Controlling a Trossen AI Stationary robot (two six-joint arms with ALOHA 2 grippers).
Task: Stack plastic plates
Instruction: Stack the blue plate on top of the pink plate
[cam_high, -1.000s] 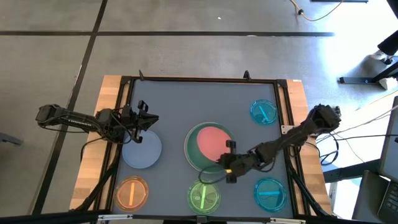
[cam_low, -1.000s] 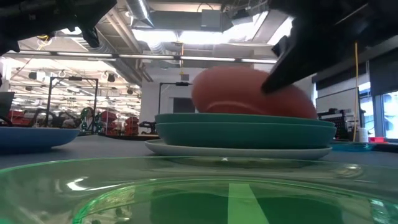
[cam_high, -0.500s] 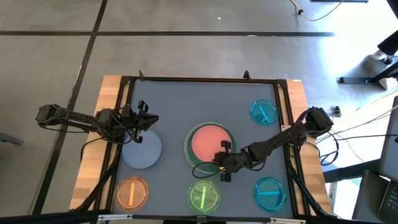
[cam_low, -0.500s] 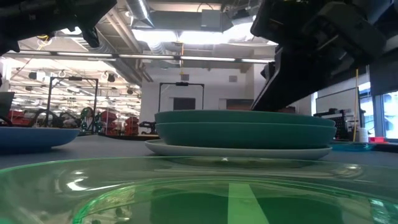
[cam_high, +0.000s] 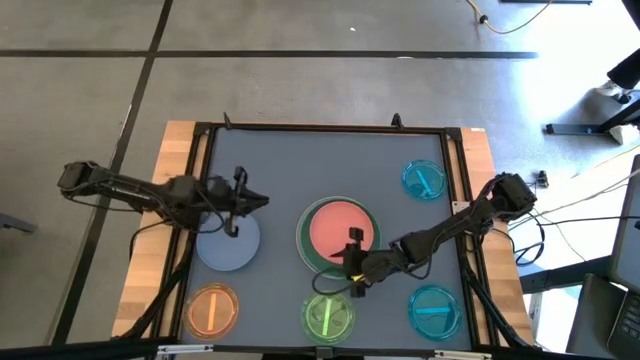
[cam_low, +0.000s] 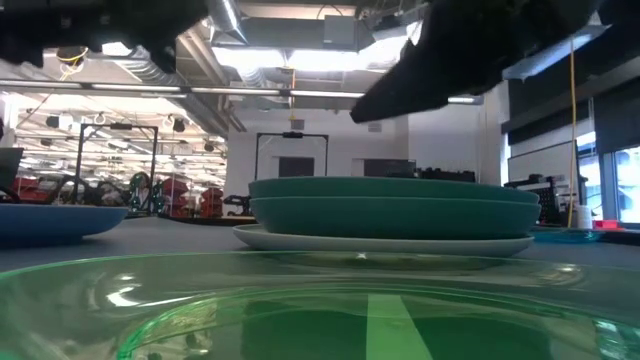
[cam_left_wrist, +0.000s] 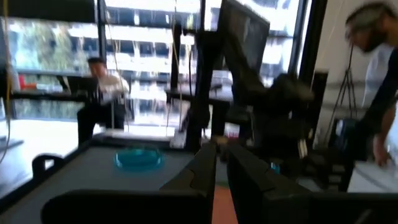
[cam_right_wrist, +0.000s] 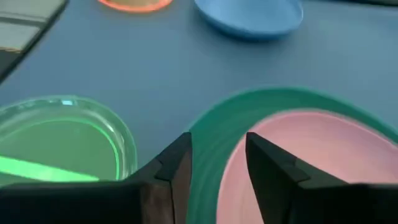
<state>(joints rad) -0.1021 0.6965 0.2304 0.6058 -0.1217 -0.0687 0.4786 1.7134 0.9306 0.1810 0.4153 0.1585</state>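
Observation:
A salmon-pink plate (cam_high: 335, 228) lies level on top of a stack: two green plates (cam_low: 392, 205) on a cream-white plate (cam_low: 385, 242), at the table's middle. My right gripper (cam_high: 350, 258) hangs open just above the stack's near rim (cam_right_wrist: 208, 140), clear of it. A blue-grey plate (cam_high: 228, 243) rests on the table at the left. My left gripper (cam_high: 250, 200) hovers shut above its far edge, holding nothing (cam_left_wrist: 221, 165).
Translucent plates lie around the stack: orange (cam_high: 212, 310) at near left, bright green (cam_high: 328, 316) near the front edge, cyan (cam_high: 434, 310) at near right and cyan (cam_high: 424, 180) at far right. A black frame (cam_high: 320, 128) borders the table. A person (cam_left_wrist: 379, 93) stands beyond it.
My right gripper has opened and let go of the salmon-pink plate. The plate stood tilted on the stack and now lies flat on the green plates. The gripper has risen a little and edged toward the table's left. My left gripper has shifted slightly toward the table's right.

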